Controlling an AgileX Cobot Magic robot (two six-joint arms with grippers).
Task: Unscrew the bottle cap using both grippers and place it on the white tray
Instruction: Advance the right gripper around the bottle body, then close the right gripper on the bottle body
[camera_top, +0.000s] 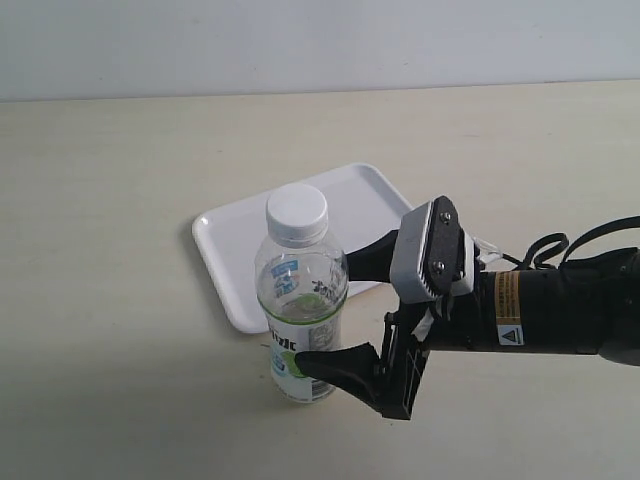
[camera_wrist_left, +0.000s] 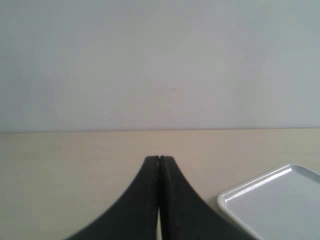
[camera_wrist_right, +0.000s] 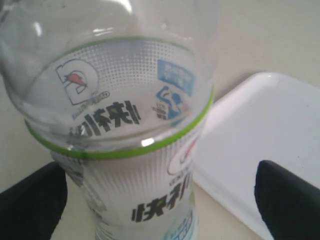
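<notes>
A: What does the exterior view give that the wrist cameras miss?

B: The bottle cap (camera_top: 297, 213). It sits on the bottle (camera_top: 300, 330), above the fingers of the right gripper (camera_top: 322, 313). The right wrist view only shows the label and clear shoulder.

A: How is the bottle standing?

B: Upright on the table (camera_top: 110, 330), long axis vertical, cap pointing up.

A: And the right gripper's state?

B: Spread wide, with one finger on each side of the label. The right wrist view shows a clear gap at one finger. The other is close to the label, but I cannot tell if it touches. It has not clamped on the bottle.

A: The left gripper (camera_wrist_left: 159, 160)?

B: Only its own wrist view shows it. The tips are pressed together with nothing between them.

A: The white tray (camera_top: 235, 260)?

B: It lies flat beyond the right gripper's far finger, just behind the bottle. From the left gripper it is ahead of the tips and off to one side.
</notes>
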